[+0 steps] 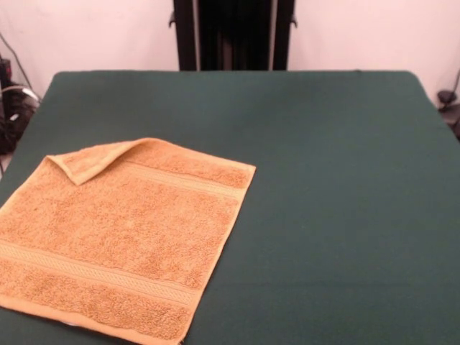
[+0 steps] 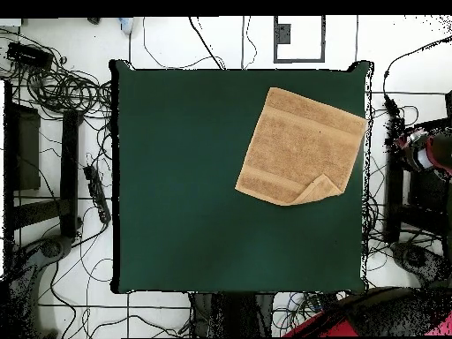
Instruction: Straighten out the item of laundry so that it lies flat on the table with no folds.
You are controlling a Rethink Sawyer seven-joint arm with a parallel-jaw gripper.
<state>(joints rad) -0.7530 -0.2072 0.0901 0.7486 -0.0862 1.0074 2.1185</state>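
The towel (image 1: 118,241) (image 2: 300,146) lies on the green worktop (image 1: 330,215) (image 2: 194,177), turned askew, close to one corner and reaching the worktop's edge on that side. It lies mostly flat, with a woven band near each of two opposite edges. One corner (image 1: 93,159) (image 2: 320,189) is folded over onto the towel, showing its hemmed underside as a small triangular flap. The rest of the worktop is bare cloth. The jaws show in neither view, so their state cannot be told.
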